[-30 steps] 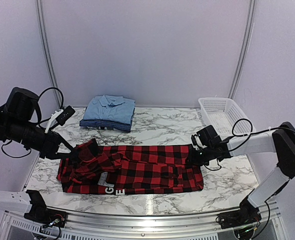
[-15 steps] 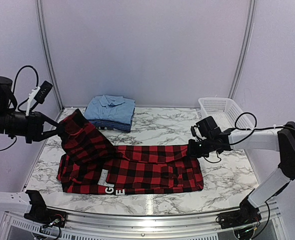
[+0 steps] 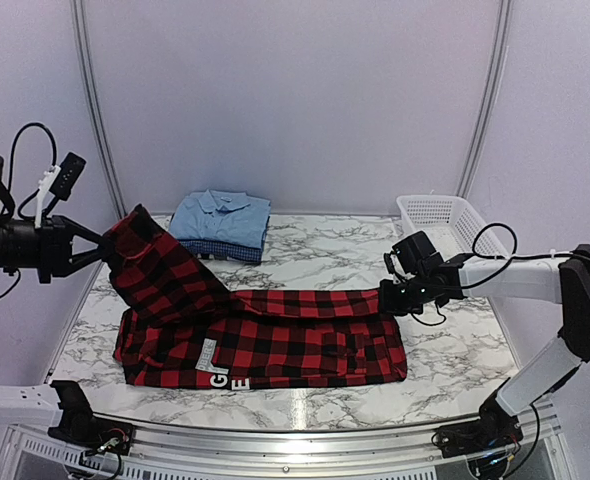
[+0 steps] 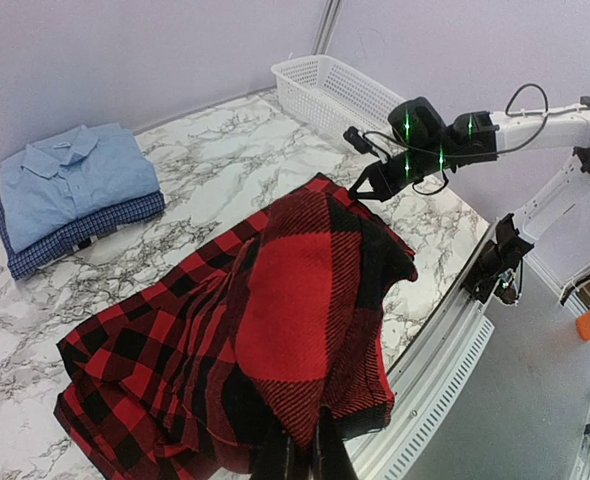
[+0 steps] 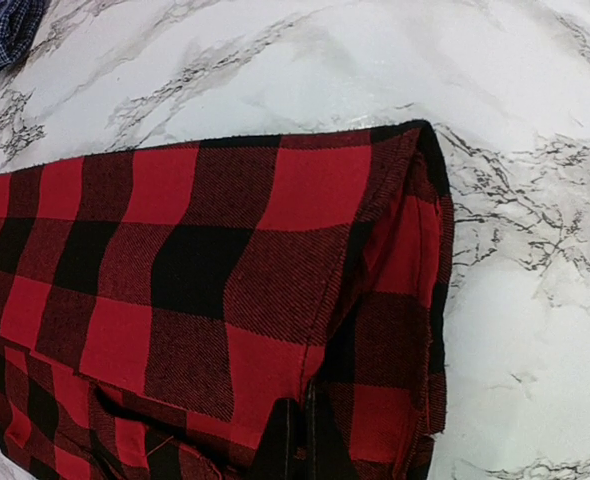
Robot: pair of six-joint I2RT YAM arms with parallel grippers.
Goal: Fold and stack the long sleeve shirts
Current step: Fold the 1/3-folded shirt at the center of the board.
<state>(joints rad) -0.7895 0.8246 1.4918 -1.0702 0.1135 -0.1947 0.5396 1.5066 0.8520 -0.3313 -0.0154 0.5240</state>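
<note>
The red-and-black plaid shirt lies across the marble table, white letters near its front edge. My left gripper is shut on its left end, holding that part raised above the table's left side; in the left wrist view the cloth hangs from the shut left gripper. My right gripper is shut on the shirt's far right corner, low at the table; in the right wrist view the right gripper pinches the folded edge. A light blue shirt lies folded on a dark blue checked one at the back.
A white mesh basket stands at the back right, also seen in the left wrist view as the basket. Bare marble lies between the stack and the plaid shirt. The table's metal front rail runs along the near edge.
My left gripper has lifted the plaid shirt's left end up and out to the left. My right gripper has shut on the shirt's right corner.
</note>
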